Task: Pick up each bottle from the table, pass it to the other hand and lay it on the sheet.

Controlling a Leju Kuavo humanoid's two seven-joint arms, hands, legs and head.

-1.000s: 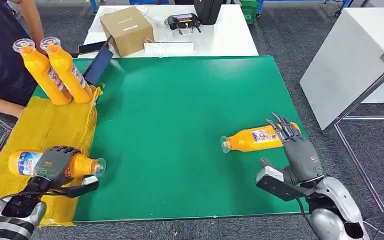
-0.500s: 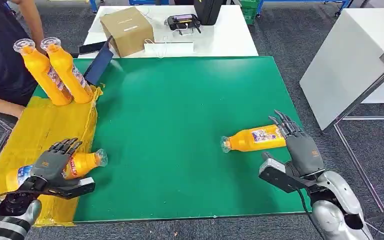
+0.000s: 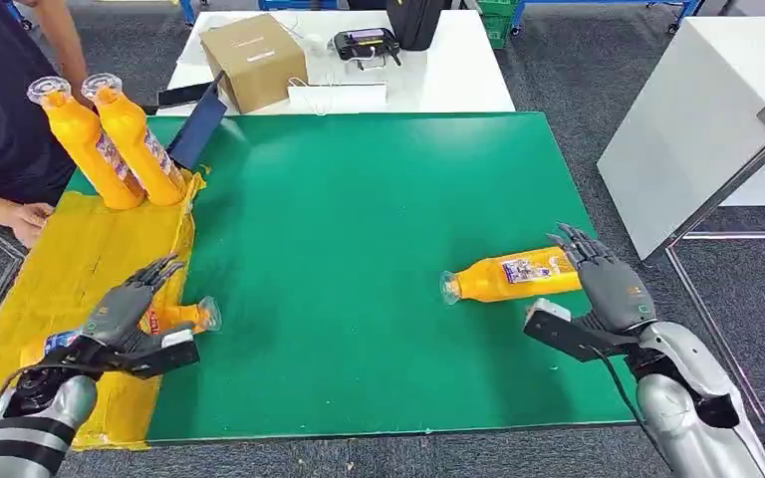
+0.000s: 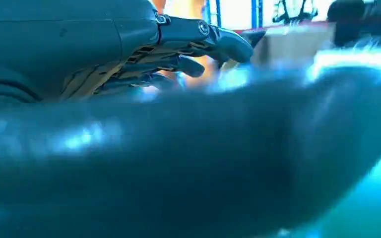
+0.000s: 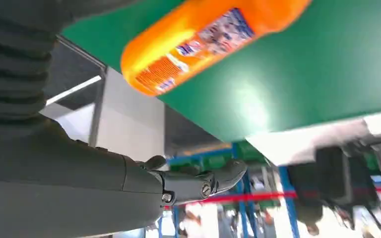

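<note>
An orange bottle (image 3: pixel 177 317) lies on its side on the yellow sheet (image 3: pixel 80 254), cap end toward the green mat. My left hand (image 3: pixel 123 312) hovers over its middle with fingers spread (image 4: pixel 198 39), holding nothing. A second orange bottle (image 3: pixel 513 275) lies on the green mat (image 3: pixel 359 229) at the right, mouth pointing left; it appears close in the right wrist view (image 5: pixel 208 42). My right hand (image 3: pixel 613 284) is just beyond its base, fingers apart (image 5: pixel 198 181) and empty. Two more orange bottles (image 3: pixel 110 144) stand tilted at the sheet's far end.
A person stands at the far left with a hand (image 3: pixel 28 217) by the sheet's edge. Behind the mat are a cardboard box (image 3: pixel 251 58), a dark tablet (image 3: pixel 197 127) and a white table (image 3: pixel 428 80). A white cabinet (image 3: pixel 697 119) stands to the right.
My left hand has opened and lifted off the bottle, which now lies on the sheet. My right hand has shifted right, off the other bottle's base. The person's hand has moved.
</note>
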